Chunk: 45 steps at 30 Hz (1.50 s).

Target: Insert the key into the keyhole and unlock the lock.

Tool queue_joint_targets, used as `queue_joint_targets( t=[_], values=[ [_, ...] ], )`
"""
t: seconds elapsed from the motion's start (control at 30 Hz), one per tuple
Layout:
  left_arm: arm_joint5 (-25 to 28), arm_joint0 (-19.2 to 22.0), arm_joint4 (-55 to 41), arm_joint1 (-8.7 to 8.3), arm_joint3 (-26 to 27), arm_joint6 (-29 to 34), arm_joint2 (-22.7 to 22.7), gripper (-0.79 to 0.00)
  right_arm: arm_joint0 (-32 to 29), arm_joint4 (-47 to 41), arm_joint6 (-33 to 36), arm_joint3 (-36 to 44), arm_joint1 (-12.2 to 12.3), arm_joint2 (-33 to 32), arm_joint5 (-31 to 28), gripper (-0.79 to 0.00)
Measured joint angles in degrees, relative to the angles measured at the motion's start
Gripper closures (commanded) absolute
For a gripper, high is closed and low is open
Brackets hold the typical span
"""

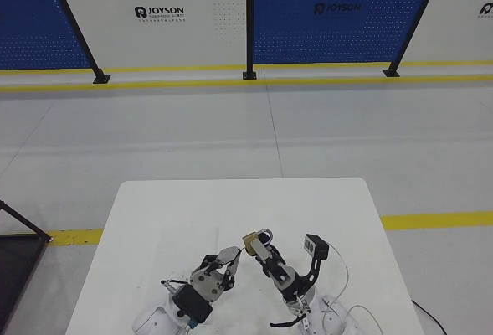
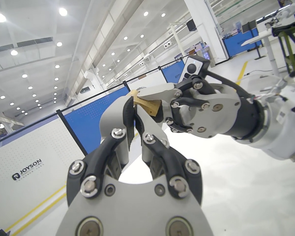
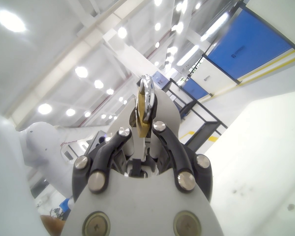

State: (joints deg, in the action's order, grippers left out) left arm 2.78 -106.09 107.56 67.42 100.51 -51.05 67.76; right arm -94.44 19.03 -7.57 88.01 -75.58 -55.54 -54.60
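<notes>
Print is seen on the barrier panels.

Top view: a logo mark with a wordmark is carried on the white barrier panel (image 1: 158,33). The same kind of mark is printed dark on the blue barrier panel (image 1: 338,33). It is cut off at the frame edge on the right-hand white panel (image 1: 472,29).

Left wrist view: a logo, a wordmark and a smaller line beneath are carried on the perforated white panel (image 2: 32,168). Faint print on the far blue panel (image 2: 173,73) cannot be resolved.

Right wrist view: small marks are placed on the large blue panel (image 3: 248,47) and on the adjacent white panel (image 3: 211,74). Both are too small to be read.
</notes>
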Motion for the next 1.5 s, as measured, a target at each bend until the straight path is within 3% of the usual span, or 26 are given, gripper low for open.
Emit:
queue_joint_targets(
  t=[0.3, 0.77, 0.8, 0.83, 0.87, 1.07, 1.17, 1.33, 1.5],
  values=[
    [-3.93, 1.01, 3.94, -0.28, -0.20, -1.14, 0.03, 0.000, -0.10, -0.28, 0.13, 0.11, -0.02, -0.13, 0.18, 0.000],
    [-5.34, 1.64, 6.45, -0.85, -0.85, -3.99, -0.02, 0.000, -0.09, -1.06, 0.05, 0.02, -0.09, -0.42, 0.09, 0.000],
    [-5.27, 1.64, 5.82, -0.88, -0.76, -4.41, 0.01, -0.117, -0.09, -1.10, 0.05, 0.01, -0.09, -0.45, 0.09, 0.000],
    [-5.04, 1.58, 5.23, -0.89, -0.70, -4.73, -0.01, -0.570, -0.10, -1.08, 0.07, 0.01, -0.09, -0.49, 0.13, 0.000],
    [-4.66, 1.53, 4.45, -0.90, -0.61, -4.98, 0.03, -0.785, -0.10, -1.02, 0.11, 0.01, -0.10, -0.50, 0.14, 0.000],
    [-1.75, 0.77, -1.16, -1.09, -0.01, -6.23, 0.48, -0.785, -0.18, -1.01, 0.11, 0.00, -0.12, -0.63, 0.11, 0.000],
    [2.79, -0.09, -6.75, -1.21, 0.53, -6.07, 0.84, -0.785, -0.14, -0.68, -0.02, -0.11, -0.13, -0.87, 0.30, 0.000],
    [18.94, -3.28, -22.47, -1.91, 3.14, -2.03, 2.55, -0.785, -0.12, 5.52, -3.12, -0.20, -0.36, -2.17, 2.50, 0.000],
    [37.32, -8.20, -40.30, -3.70, 6.84, 11.06, 9.78, -0.785, 1.09, 9.64, -2.57, -2.42, -0.83, -0.51, 5.87, 0.000]
  ],
)
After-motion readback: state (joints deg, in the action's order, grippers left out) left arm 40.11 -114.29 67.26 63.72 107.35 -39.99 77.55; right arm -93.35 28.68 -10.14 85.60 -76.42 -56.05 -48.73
